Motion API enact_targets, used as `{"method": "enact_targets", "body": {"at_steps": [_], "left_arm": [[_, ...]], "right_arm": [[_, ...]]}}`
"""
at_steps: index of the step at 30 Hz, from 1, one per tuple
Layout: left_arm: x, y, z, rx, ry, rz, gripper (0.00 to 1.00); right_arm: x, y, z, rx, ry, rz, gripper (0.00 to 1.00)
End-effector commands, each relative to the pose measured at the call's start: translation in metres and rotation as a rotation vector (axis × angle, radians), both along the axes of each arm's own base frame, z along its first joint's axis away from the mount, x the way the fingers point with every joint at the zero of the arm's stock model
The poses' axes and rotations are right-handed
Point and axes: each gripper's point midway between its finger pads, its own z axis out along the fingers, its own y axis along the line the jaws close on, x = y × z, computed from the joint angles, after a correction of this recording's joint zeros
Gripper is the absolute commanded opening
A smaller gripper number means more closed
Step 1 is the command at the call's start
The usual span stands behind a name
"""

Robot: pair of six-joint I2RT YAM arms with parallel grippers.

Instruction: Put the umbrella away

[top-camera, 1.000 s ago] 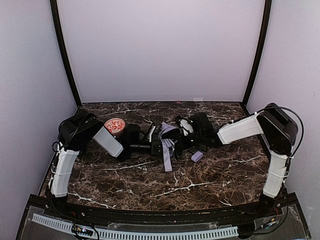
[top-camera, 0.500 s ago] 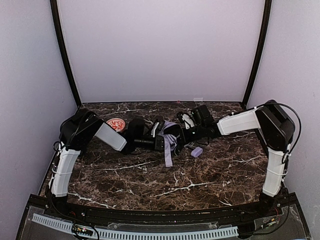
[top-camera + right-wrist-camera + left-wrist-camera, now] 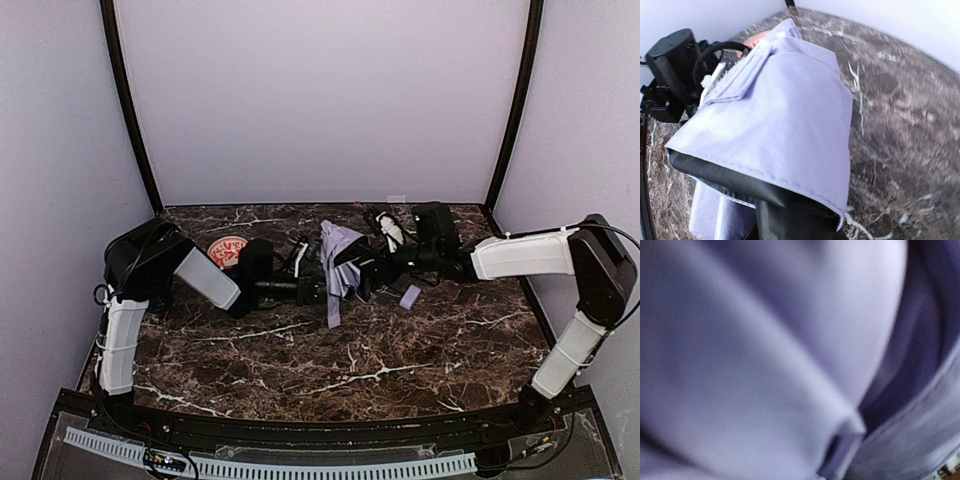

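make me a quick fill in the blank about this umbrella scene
1. The red-patterned bowl stands on the robot's ___ side.
2. The umbrella is pale lavender on top and ___ underneath.
3. The table looks like dark ___ with white veins.
Missing words: left; black; marble.
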Motion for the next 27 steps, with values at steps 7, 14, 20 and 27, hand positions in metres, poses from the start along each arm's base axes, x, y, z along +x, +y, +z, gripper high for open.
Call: {"method": "enact_targets", "body": {"at_steps": [7, 14, 20, 27], "left_arm": [[-0.028, 0.032, 0.099, 0.061, -0.585, 0.034, 0.54], [-0.026, 0.076, 0.066, 0.454, -0.77, 0.034, 0.67], [-0.014, 0.11, 0.081, 0.604, -0.844, 0.18, 0.66], [-0.04, 0.064, 0.141, 0.54, -0.962, 0.327, 0.57]], "right_arm": [[-0.042, -0.02, 0.16, 0.129, -0.685, 0.253, 0.0], [-0.034, -0.034, 0.191, -0.013, -0.77, 0.222, 0.0], [-0.012, -0.049, 0.204, -0.14, -0.763, 0.11, 0.0], [0.026, -0.069, 0.226, -0.181, -0.661, -0.141, 0.0]]}}
